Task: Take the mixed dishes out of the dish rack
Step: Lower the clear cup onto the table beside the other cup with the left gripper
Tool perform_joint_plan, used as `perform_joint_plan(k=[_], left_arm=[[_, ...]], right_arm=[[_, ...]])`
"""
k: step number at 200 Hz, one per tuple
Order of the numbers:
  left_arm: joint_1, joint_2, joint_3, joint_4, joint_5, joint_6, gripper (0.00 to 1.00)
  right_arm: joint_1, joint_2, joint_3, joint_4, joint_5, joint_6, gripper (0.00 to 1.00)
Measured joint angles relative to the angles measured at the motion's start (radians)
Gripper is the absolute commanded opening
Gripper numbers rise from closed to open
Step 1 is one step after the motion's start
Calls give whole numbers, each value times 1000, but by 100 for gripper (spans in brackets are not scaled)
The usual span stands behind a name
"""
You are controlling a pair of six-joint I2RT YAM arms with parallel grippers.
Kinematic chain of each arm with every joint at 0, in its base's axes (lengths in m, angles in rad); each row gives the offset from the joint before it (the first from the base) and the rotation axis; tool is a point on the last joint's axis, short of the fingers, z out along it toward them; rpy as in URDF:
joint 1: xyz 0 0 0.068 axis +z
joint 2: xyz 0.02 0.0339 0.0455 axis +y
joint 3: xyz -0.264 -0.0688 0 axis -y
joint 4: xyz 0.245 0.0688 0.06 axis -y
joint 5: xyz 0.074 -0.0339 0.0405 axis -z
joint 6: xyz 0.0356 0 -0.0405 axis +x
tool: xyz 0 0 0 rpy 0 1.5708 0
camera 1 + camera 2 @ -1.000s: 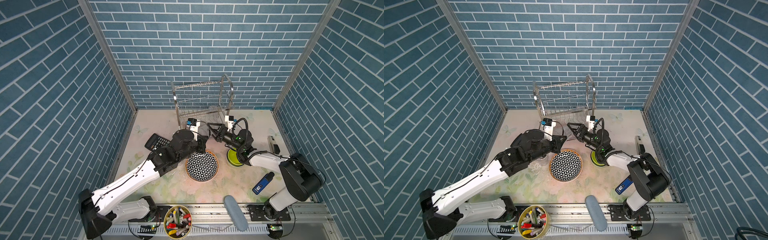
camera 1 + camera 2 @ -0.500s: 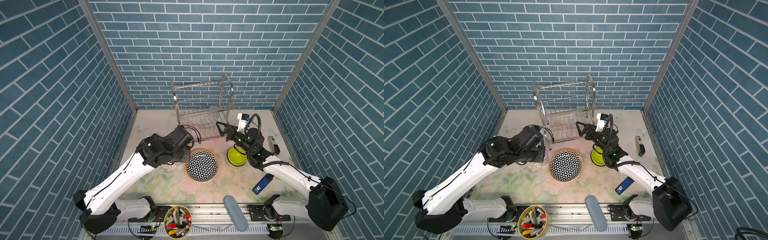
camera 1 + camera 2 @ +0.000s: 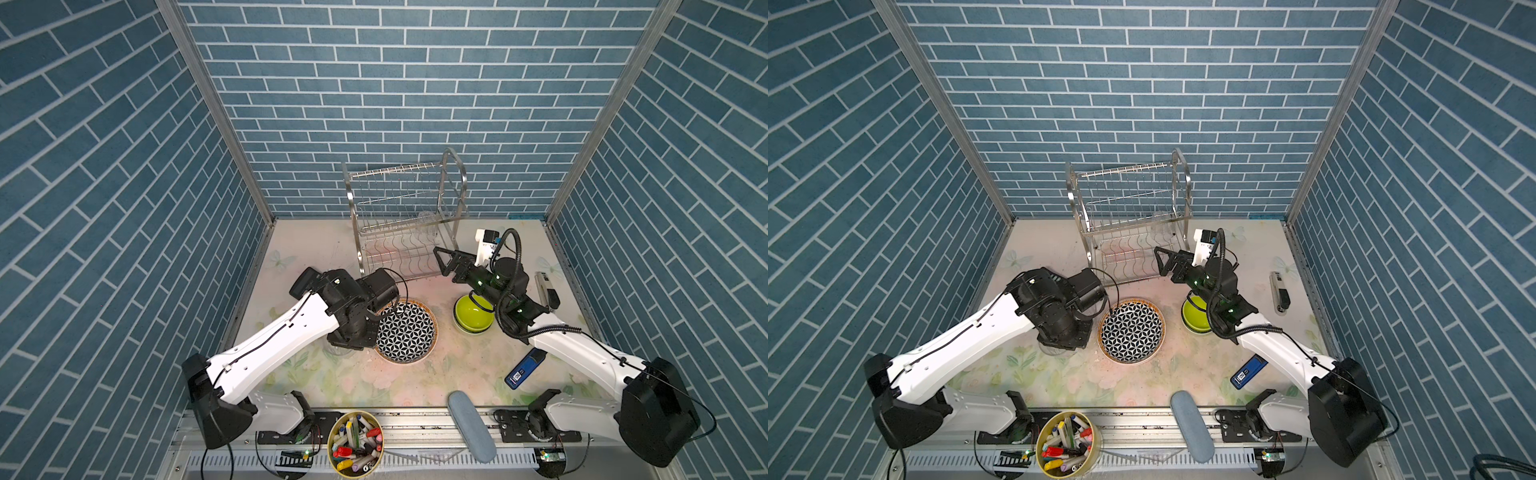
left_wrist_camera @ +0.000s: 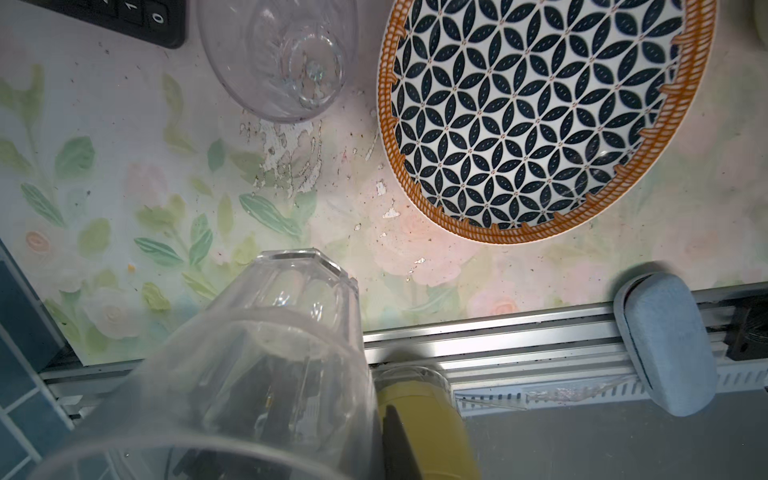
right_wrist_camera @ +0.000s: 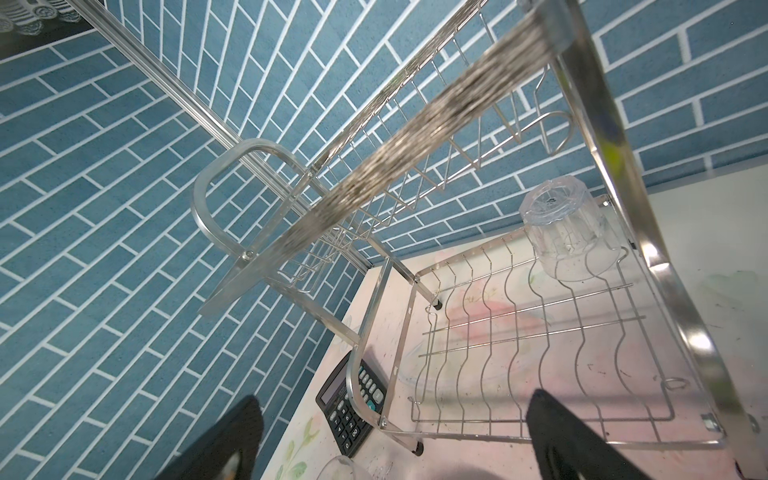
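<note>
Left arm has backed off the rack front since a second ago and now hangs over the desk just left of the plate. Its left gripper is pressed together on the wall of the held tumbler, which is tilted with its base out toward the front rail. Over by the plate rim stands the desk tumbler, with the calculator corner right next to it, so that pocket is tight. The front strip between plate and rail looks bare though.

Meanwhile the right gripper has shifted some way to the right. It's spread wide with nothing in it, just off the rack's front right post. Inside, the rack tumbler sits upside down in the lower tier's far right corner, close to the side frame, and the wires in front of it are open. The bowl sits under the right arm, apart from the plate.
</note>
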Motion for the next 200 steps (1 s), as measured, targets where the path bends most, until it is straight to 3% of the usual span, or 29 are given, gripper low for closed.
perform_joint_plan(k=[106, 200], left_arm=[[8, 183, -120, 251, 76, 83, 0], [71, 132, -240, 328, 112, 86, 0]], right_arm=[[0, -17, -9, -6, 7, -1, 99], [0, -14, -10, -11, 25, -19, 99]])
